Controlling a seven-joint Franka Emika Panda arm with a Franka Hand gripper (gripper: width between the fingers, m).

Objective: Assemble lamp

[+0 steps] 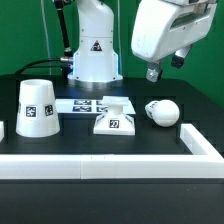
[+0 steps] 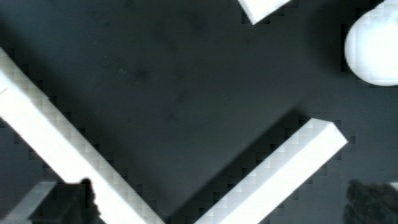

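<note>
Exterior view: the gripper [image 1: 152,72] hangs high over the exterior view's right side, roughly above the bulb [image 1: 162,112], touching nothing. The bulb lies on the table just beside the base [image 1: 113,118], apart from it. The shade [image 1: 38,106] stands wider end down, well apart at the exterior view's left. The marker board [image 1: 88,103] lies behind the base. My read: nothing joined yet.

Wrist view: the fingertips [image 2: 63,203] sit at opposite edges of the frame, jaws spread wide. Only bare table and white rail [image 2: 285,155] show between them, so I'm holding nothing. The bulb is only partly in frame, off to one side, so I judge I'm not centred on it.

Risks:
- If I descend as aligned, I'd miss the bulb or clip it with one finger.
- It's round, so a nudge would roll it, possibly against the rail.
- An off-centre pinch could squirt it out.
- The rail is near the bulb and might foul a finger.
</note>
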